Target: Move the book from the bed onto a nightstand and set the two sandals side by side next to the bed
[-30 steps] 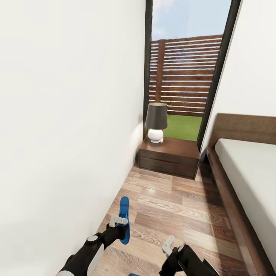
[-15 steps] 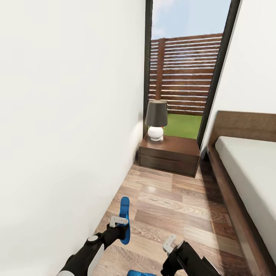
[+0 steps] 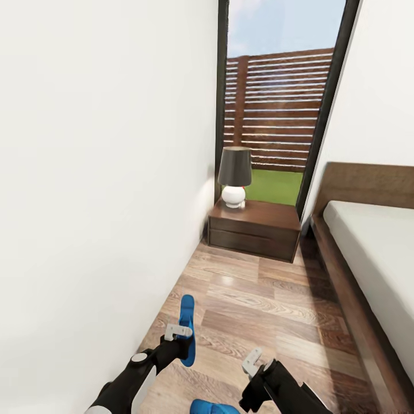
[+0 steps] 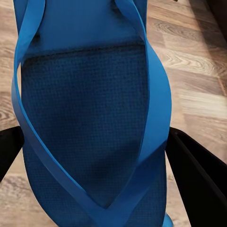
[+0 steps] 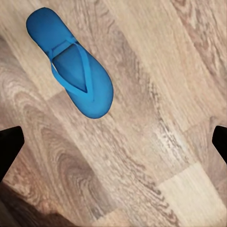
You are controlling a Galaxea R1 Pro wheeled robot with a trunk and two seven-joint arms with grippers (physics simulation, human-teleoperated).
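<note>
My left gripper (image 3: 177, 333) is shut on one blue sandal (image 3: 187, 322), which stands on edge low over the wood floor near the white wall. In the left wrist view that sandal (image 4: 90, 109) sits with its straps facing the camera between the two black fingers (image 4: 196, 177). The other sandal (image 3: 213, 407) lies flat on the floor at the bottom of the head view, just left of my right gripper (image 3: 253, 364). In the right wrist view it (image 5: 71, 71) lies beyond the open gripper (image 5: 113, 144). The nightstand (image 3: 256, 230) stands ahead, and the bed (image 3: 376, 253) runs along the right. The book is out of view.
A lamp (image 3: 234, 175) with a dark shade and white base stands on the nightstand's left part. Behind it is the tall dark-framed glass door (image 3: 276, 103). A white wall (image 3: 103, 201) bounds the left of a narrow strip of plank floor (image 3: 259, 310).
The whole head view has shifted a little, so the camera moved. The floor sandal has come further into view at the bottom. The left gripper still holds its sandal.
</note>
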